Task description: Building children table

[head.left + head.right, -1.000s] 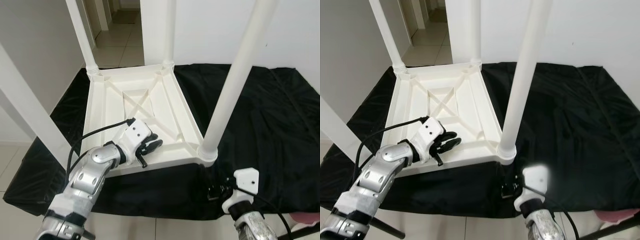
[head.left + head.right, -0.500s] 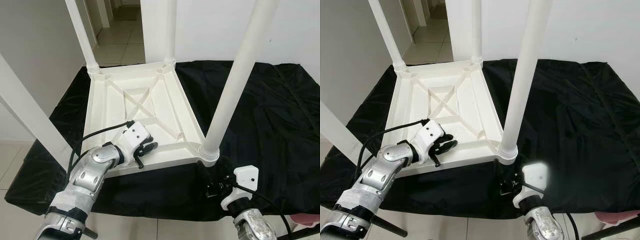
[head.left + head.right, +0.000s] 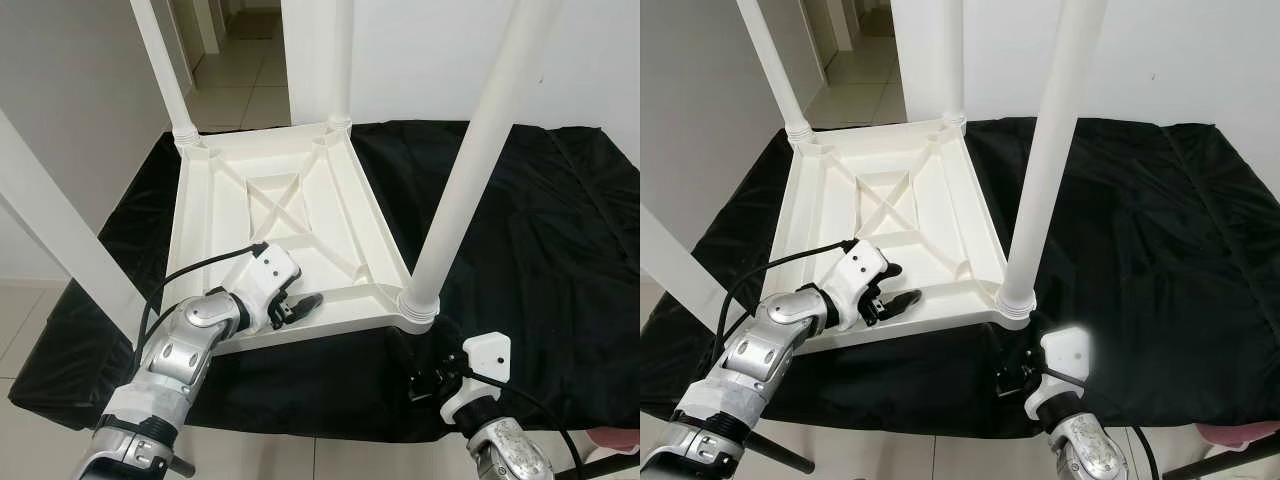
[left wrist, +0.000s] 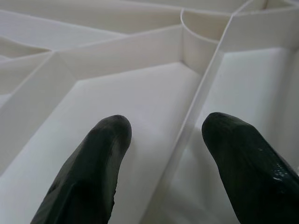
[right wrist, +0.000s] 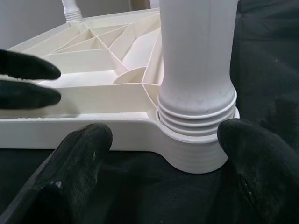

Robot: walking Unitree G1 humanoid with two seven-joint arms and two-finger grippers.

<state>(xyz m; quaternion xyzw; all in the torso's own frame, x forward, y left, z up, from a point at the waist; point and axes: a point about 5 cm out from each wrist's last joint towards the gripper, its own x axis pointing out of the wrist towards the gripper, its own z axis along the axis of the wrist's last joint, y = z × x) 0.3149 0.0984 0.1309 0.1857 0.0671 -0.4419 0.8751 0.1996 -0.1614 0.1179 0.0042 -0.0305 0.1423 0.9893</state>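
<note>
Table legs [image 3: 470,160] cut off at top edge; pink object [image 3: 612,439] cropped.

The two eye cameras look down from the robot's head at the upside-down white table [image 3: 290,220] on the black cloth [image 3: 540,240]. The left wrist camera sits very close over the table's ribs. The right wrist camera looks low at the near corner leg [image 5: 196,60], which the eye cameras see too.
</note>
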